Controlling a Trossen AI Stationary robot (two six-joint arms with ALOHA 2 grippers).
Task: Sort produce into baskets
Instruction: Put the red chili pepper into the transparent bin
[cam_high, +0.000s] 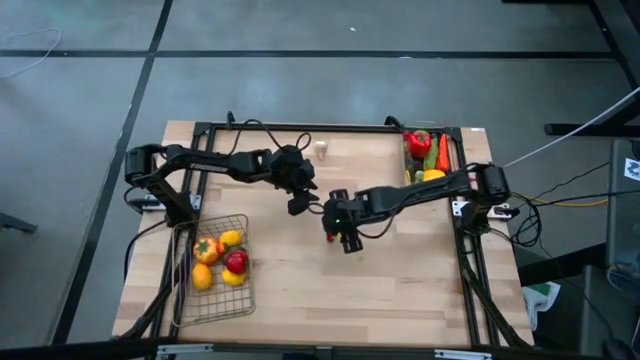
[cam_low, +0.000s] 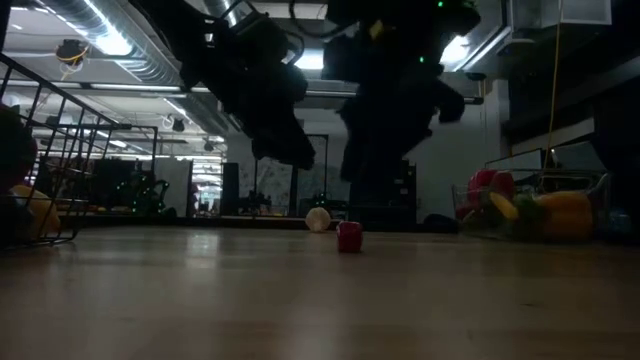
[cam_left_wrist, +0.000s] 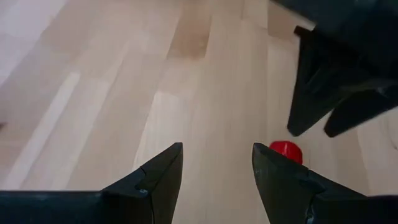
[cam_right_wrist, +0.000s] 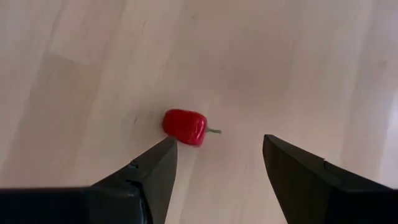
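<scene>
A tiny red toy pepper (cam_right_wrist: 185, 126) lies on its side on the bare wood at mid-table; it also shows in the low view (cam_low: 348, 236) and the left wrist view (cam_left_wrist: 286, 151). My right gripper (cam_right_wrist: 219, 158) is open above it, the pepper just ahead of one fingertip, untouched. My left gripper (cam_left_wrist: 217, 165) is open and empty, a little to the left and farther back (cam_high: 300, 205). The wire-mesh basket (cam_high: 185, 300) at the near left holds red, orange and yellow produce. The clear bin (cam_high: 458, 150) at the far right holds red, green, orange and yellow pieces.
A small whitish piece (cam_high: 321, 149) lies on the table near its far edge, also seen in the low view (cam_low: 318, 219). The two grippers hang close together over mid-table. Bare wood (cam_high: 350, 290) spreads between the basket and the right side.
</scene>
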